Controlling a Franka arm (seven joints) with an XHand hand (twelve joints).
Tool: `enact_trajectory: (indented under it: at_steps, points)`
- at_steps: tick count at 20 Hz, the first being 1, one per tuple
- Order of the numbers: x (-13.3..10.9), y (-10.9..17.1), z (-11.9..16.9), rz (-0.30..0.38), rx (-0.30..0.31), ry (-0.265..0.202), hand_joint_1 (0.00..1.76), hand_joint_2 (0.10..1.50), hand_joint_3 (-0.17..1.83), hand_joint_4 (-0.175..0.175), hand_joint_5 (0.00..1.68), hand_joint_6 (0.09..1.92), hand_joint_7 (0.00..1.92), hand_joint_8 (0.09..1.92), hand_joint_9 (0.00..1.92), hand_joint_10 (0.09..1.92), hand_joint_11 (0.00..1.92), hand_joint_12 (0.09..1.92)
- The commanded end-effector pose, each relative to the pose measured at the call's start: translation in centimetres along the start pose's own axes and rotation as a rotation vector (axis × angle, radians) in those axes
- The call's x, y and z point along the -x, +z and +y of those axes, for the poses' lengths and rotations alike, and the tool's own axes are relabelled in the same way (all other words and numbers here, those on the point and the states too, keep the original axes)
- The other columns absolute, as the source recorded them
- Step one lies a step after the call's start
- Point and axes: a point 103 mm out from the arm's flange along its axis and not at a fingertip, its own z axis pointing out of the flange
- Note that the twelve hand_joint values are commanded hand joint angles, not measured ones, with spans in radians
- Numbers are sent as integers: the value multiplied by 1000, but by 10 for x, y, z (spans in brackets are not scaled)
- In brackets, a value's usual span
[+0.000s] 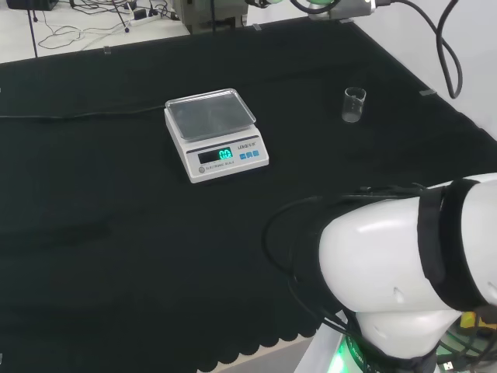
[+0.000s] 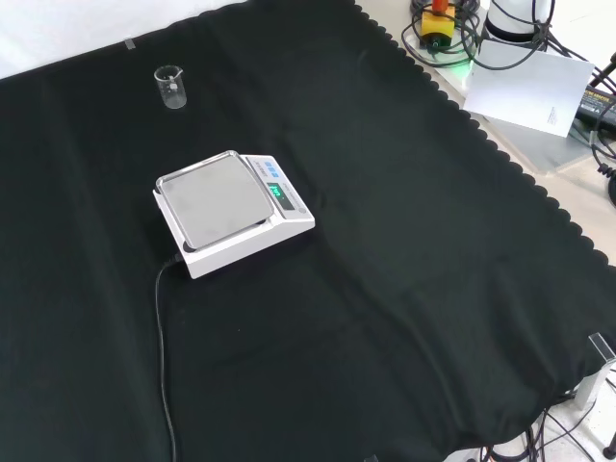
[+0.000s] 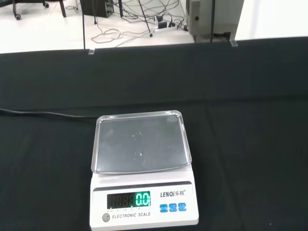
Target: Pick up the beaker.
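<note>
One beaker (image 1: 354,105) stands on the black cloth (image 1: 116,256), and one scale (image 1: 215,133) with it; that is all the ware I count. Whether the fingers are spread, pressed together or pinching anything, I cannot tell. From behind the arm, its big white link (image 1: 404,272) bulks at the near right, with black cables looped around it.

The beaker is small, clear and upright, its long axis straight up and its open mouth to the ceiling. In the head view it sits toward the far right of the cloth, well apart from the scale, which lies left of it. In the front view (image 2: 171,87) it stands far off at the upper left, beyond the scale (image 2: 231,210), with a small pouring lip on the rim's right side there.

The front view also shows a black cord (image 2: 161,356) running from the scale toward the near edge, and the cloth's scalloped hem on the right. The wrist view looks down on the scale (image 3: 143,168) alone: a bare steel pan, a lit green display and blue buttons facing the camera.
</note>
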Motion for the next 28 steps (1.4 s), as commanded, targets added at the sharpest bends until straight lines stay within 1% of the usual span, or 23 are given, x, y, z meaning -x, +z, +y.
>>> enact_trajectory:
  at_steps: [1, 7, 9, 11, 16, 20, 24, 28]
  points:
    - [39, 27, 45, 51, -46, -22, 630, 788, 482, 4, 478, 570, 368, 647, 506, 722, 13, 1488]
    - [78, 50, 85, 64, -60, -18, 631, 791, 476, 4, 481, 567, 368, 647, 505, 721, 16, 1487]
    - [88, 57, 97, 54, -57, -10, 631, 792, 475, 4, 483, 567, 369, 647, 504, 721, 16, 1486]
    - [96, 65, 106, 44, -55, 0, 632, 793, 474, 3, 485, 567, 369, 647, 504, 721, 15, 1486]
    - [110, 87, 129, 34, -79, 11, 633, 794, 472, 2, 492, 569, 369, 647, 503, 722, 13, 1485]
    - [121, 101, 146, 52, -113, 15, 635, 796, 471, 1, 496, 571, 370, 647, 501, 723, 10, 1484]
    - [132, 114, 161, 59, -130, 20, 637, 796, 469, 1, 500, 572, 370, 647, 500, 724, 10, 1484]
    - [150, 127, 175, 69, -153, 27, 640, 798, 468, 2, 503, 573, 371, 646, 499, 725, 9, 1484]
